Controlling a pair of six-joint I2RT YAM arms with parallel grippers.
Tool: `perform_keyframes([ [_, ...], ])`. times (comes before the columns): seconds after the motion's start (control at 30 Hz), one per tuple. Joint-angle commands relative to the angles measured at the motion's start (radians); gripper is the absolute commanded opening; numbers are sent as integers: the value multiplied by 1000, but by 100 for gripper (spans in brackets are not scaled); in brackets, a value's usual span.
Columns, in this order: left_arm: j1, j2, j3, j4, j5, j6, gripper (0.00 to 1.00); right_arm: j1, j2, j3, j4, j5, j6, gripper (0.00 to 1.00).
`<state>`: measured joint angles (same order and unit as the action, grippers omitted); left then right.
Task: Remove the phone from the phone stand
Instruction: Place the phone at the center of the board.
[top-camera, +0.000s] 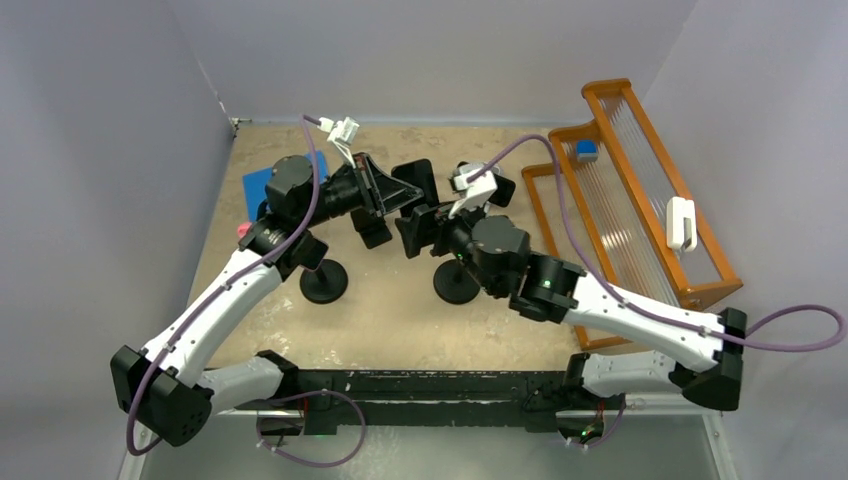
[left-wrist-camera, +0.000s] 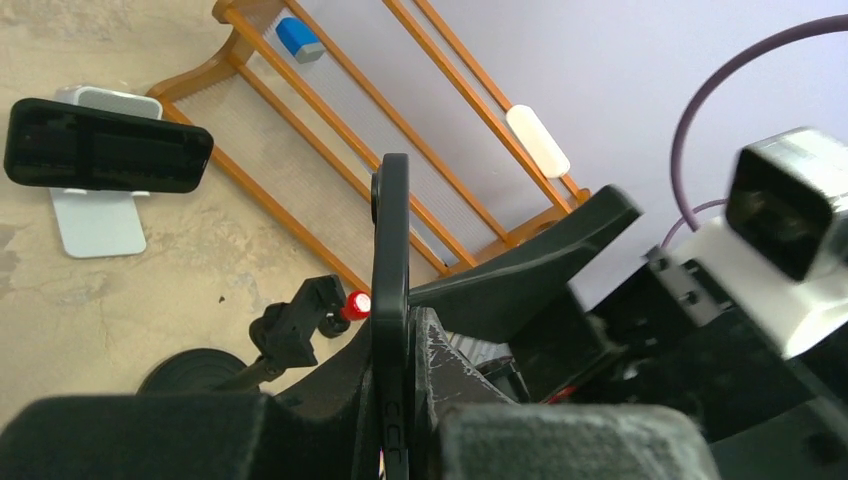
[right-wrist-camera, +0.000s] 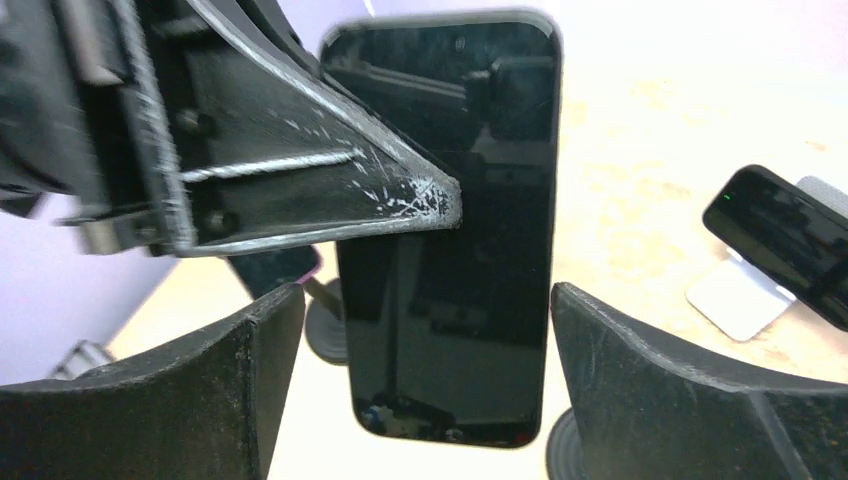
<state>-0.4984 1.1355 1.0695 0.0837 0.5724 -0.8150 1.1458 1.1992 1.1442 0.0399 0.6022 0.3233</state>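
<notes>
L jaws tight on phone (right-wrist-camera: 450, 300), R jaws wide apart; mottled tan tabletop (top-camera: 400, 320), pale grey walls (top-camera: 100, 150).

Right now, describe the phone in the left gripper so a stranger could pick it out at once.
Find the orange wooden rack on the table's right side, then look left to mid-table, where both grippers meet. The phone is held there above the table, clamped in the left gripper, its dark screen facing the open right gripper. The other phone lies across a pale stand instead.
</notes>
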Motion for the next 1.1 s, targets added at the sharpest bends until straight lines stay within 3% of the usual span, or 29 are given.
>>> perform_keyframes([
  [0.0,5,-68,2,49,-40,14,0,6,-117,5,16,-62,39,96],
  [0.27,6,-122,3,-13,-15,47,0,6,-332,-169,26,-235,69,98],
  [0.4,6,-179,-18,-48,99,104,0,6,-461,-336,148,-399,78,92],
  [0.53,6,-235,-80,35,258,85,0,6,-536,-455,317,-506,103,82],
  [0.7,6,-272,-133,135,452,36,0,6,-539,-488,454,-599,138,74],
  [1.07,6,-300,-162,165,489,23,0,6,-379,-447,617,-776,196,56],
])
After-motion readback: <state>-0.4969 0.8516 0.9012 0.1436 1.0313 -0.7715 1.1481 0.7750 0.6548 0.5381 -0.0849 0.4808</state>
